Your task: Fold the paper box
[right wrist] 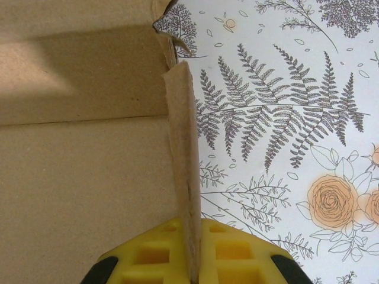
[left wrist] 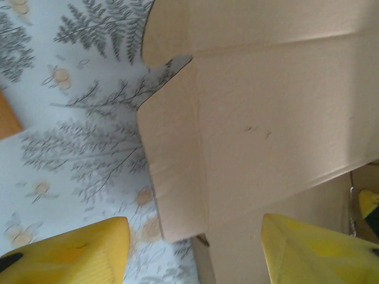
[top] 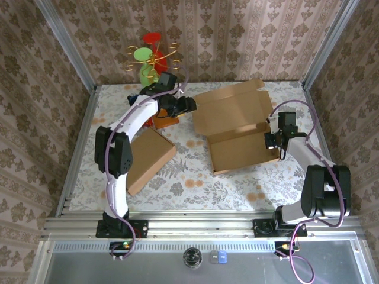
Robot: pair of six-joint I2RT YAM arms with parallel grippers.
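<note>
The right tool (right wrist: 190, 260) is clenched on the box's (top: 237, 127) upright right flap (right wrist: 180, 148). The left tool (left wrist: 194, 236) hangs released over its left edge.

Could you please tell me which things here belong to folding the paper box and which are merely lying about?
Part of the job: cardboard box; right tool, shut on the box's right edge; left tool, open over its left edge.
Lying about: closed cardboard box; orange block; green vase.
</note>
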